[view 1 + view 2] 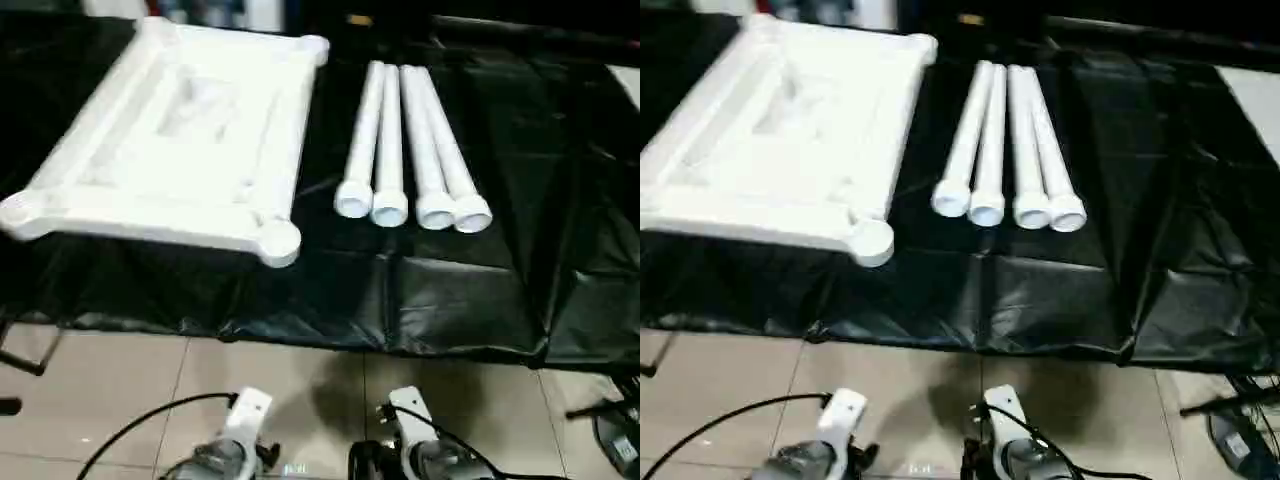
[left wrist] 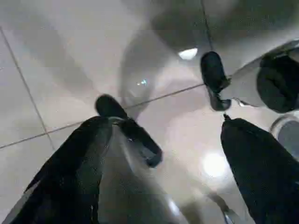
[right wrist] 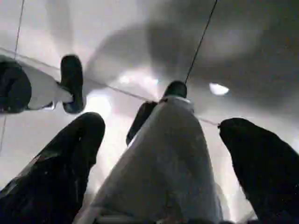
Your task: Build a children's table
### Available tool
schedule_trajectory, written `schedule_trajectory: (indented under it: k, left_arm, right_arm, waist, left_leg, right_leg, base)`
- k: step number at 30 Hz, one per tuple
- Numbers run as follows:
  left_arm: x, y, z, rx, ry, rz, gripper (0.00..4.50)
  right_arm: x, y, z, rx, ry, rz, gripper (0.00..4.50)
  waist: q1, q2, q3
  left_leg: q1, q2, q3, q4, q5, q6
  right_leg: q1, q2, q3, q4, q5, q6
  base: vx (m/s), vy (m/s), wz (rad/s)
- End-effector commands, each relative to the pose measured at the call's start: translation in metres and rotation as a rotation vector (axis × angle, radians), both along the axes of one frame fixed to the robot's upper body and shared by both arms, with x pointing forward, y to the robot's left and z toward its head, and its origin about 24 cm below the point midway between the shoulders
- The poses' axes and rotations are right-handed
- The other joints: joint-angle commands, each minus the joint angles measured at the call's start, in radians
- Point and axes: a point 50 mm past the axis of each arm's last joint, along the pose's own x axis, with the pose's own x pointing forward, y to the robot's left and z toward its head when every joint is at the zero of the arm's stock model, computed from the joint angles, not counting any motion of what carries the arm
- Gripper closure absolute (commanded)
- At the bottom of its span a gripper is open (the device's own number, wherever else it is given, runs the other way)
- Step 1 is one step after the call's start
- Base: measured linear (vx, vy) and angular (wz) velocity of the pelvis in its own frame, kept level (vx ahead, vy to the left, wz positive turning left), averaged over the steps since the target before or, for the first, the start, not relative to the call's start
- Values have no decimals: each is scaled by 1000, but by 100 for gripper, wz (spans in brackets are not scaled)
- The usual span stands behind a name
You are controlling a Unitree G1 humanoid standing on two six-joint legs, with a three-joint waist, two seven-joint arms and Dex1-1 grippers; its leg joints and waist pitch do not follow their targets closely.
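Observation:
The children's table lies in parts on a black-covered bench. Its white tabletop (image 1: 150,215) rests underside up at the left, a round socket (image 1: 280,240) at the near corner. Four white tube legs (image 1: 405,140) lie side by side to the right of it, ends toward me. Both arms hang low in front of the bench, well short of the parts: left forearm (image 1: 235,440), right forearm (image 1: 410,440). My left gripper (image 2: 166,126) is open over the floor tiles, nothing held. My right gripper (image 3: 161,123) is open too, holding nothing.
A black plastic sheet (image 1: 480,270) drapes over the bench's front edge. Beige floor tiles (image 1: 300,380) lie between me and the bench. A black cable (image 1: 140,425) runs to the left arm. Dark gear (image 1: 615,430) sits on the floor at the right.

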Motion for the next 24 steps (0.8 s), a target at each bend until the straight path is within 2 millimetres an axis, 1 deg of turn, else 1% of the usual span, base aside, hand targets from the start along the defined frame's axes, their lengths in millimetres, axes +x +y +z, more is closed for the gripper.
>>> schedule_trajectory:
  k: [1,2,3,4,5,6,7,8,9,10,11,12,13,14,15,16,17,18,19,20,21,22,23,24]
  left_arm:
    - [-2,0,-2,6,-10,25,5]
    - [-2,1,-2,3,-24,34,5]
    - [-2,1,-2,3,-29,36,5]
    - [-2,3,-1,-5,-61,54,5]
    - [-4,4,0,-24,-74,64,5]
    - [-5,4,0,-33,-83,65,5]
    - [-7,4,3,-60,-133,54,5]
    - [-7,4,3,-60,-133,54,5]
    - [-9,4,7,-114,-178,56,5]
    - [-11,4,9,-128,-203,45,5]
    - [-12,4,10,-135,-217,38,5]
    - [-15,5,14,-155,-240,23,5]
    - [-17,5,16,-170,-257,13,5]
    - [-18,5,17,-175,-266,10,5]
    - [-24,7,27,-215,-334,-14,5]
    - [-29,8,36,-239,-374,-35,5]
    - [-29,8,37,-244,-382,-39,5]
    - [-35,9,49,-276,-423,-72,5]
    - [-37,9,56,-296,-444,-90,5]
    - [-38,10,63,-307,-467,-103,5]
    - [-40,12,76,-326,-505,-117,5]
    - [-40,12,81,-334,-515,-119,5]
    - [-41,13,83,-335,-520,-121,5]
    - [-42,15,92,-336,-541,-131,5]
  right_arm:
    - [-1,0,0,-13,-75,-28,0]
    - [-1,1,1,4,-85,-27,0]
    - [-1,1,1,11,-89,-26,0]
    - [0,5,3,67,-111,5,0]
    - [-2,8,4,139,-105,21,0]
    - [-3,10,4,175,-105,29,0]
    - [-5,12,6,241,-119,33,0]
    - [-5,12,6,241,-119,33,0]
    - [-5,15,11,303,-167,75,0]
    - [-7,16,13,327,-182,107,0]
    - [-9,17,14,336,-189,129,0]
    - [-13,18,17,365,-209,182,0]
    - [-16,18,20,386,-224,221,0]
    - [-17,18,21,394,-232,230,0]
    - [-22,19,33,456,-291,303,0]
    - [-23,18,44,492,-331,353,0]
    - [-24,18,47,499,-338,364,0]
    - [-26,18,61,542,-382,428,0]
    - [-25,17,69,559,-406,459,0]
    - [-24,16,78,579,-426,481,0]
    - [-21,13,95,619,-461,524,0]
    - [-21,11,101,630,-473,538,0]
    - [-20,10,103,634,-477,541,0]
    - [-18,7,114,650,-495,557,0]
  waist:
    - [2,8,-49]
    - [3,8,-49]
    - [2,6,-46]
    - [4,7,-47]
    - [4,7,-48]
    - [4,5,-49]
    - [5,3,-51]
    - [6,3,-53]
    - [8,4,-54]
    - [9,5,-56]
    - [9,3,-55]
    - [9,2,-52]
    - [11,3,-48]
    - [11,3,-46]
    - [12,2,-40]
    - [15,-4,-33]
    - [17,-4,-34]
    - [12,-7,-28]
    - [13,-9,-25]
    - [12,-10,-19]
    - [12,-13,-15]
    - [14,-14,-13]
    - [15,-13,-11]
    - [13,-16,-11]
  left_leg:
    - [21,23,-1,-64,-161,79]
    - [20,24,-2,-64,-173,71]
    - [16,24,-5,-67,-189,62]
    - [15,25,-6,-67,-197,60]
    - [14,24,-5,-66,-193,66]
    - [11,25,-6,-66,-189,74]
    - [7,26,-8,-63,-159,90]
    - [6,27,-7,-61,-144,102]
    - [7,28,-6,-56,-111,126]
    - [5,29,-6,-56,-97,137]
    - [7,29,-3,-55,-88,152]
    - [7,28,-2,-56,-99,157]
    - [7,32,-3,-59,-133,151]
    - [8,33,-3,-62,-154,144]
    - [7,34,-6,-68,-197,124]
    - [4,39,-8,-69,-228,111]
    - [3,40,-12,-75,-245,106]
    - [5,35,-10,-79,-282,91]
    - [2,36,-13,-81,-299,76]
    - [1,37,-13,-86,-319,71]
    - [4,36,-15,-88,-345,58]
    - [5,37,-16,-88,-346,51]
    - [8,37,-14,-90,-351,49]
    - [9,33,-12,-88,-347,42]
  right_leg:
    - [33,-53,30,-66,63,-339]
    - [32,-55,32,-67,43,-331]
    - [34,-54,32,-69,8,-317]
    - [33,-55,33,-70,0,-307]
    - [32,-52,33,-68,19,-303]
    - [35,-53,34,-66,39,-305]
    - [38,-54,33,-60,86,-311]
    - [41,-55,33,-56,119,-316]
    - [40,-53,33,-49,187,-328]
    - [40,-54,33,-47,214,-330]
    - [37,-49,30,-45,243,-337]
    - [36,-47,29,-47,228,-337]
    - [34,-49,29,-53,177,-330]
    - [32,-50,29,-56,142,-325]
    - [31,-49,30,-63,65,-309]
    - [31,-49,34,-67,31,-276]
    - [32,-48,33,-69,6,-258]
    - [23,-43,33,-78,-65,-238]
    - [25,-42,36,-79,-100,-212]
    - [19,-42,36,-83,-131,-202]
    - [16,-40,38,-87,-180,-181]
    - [13,-40,40,-88,-190,-168]
    - [8,-39,40,-90,-198,-164]
    - [6,-37,41,-90,-202,-159]
  base:
    - [0,0,0]
    - [0,0,0]
    - [0,0,0]
    - [0,0,0]
    - [0,0,0]
    - [0,0,0]
    - [0,0,0]
    - [0,0,0]
    - [0,0,0]
    - [0,0,0]
    - [0,0,0]
    - [0,0,0]
    - [0,0,0]
    - [0,0,0]
    - [0,0,0]
    - [0,0,0]
    - [0,0,0]
    - [0,0,0]
    - [0,0,0]
    - [0,0,0]
    - [0,0,0]
    - [0,0,0]
    - [0,0,0]
    - [0,0,0]
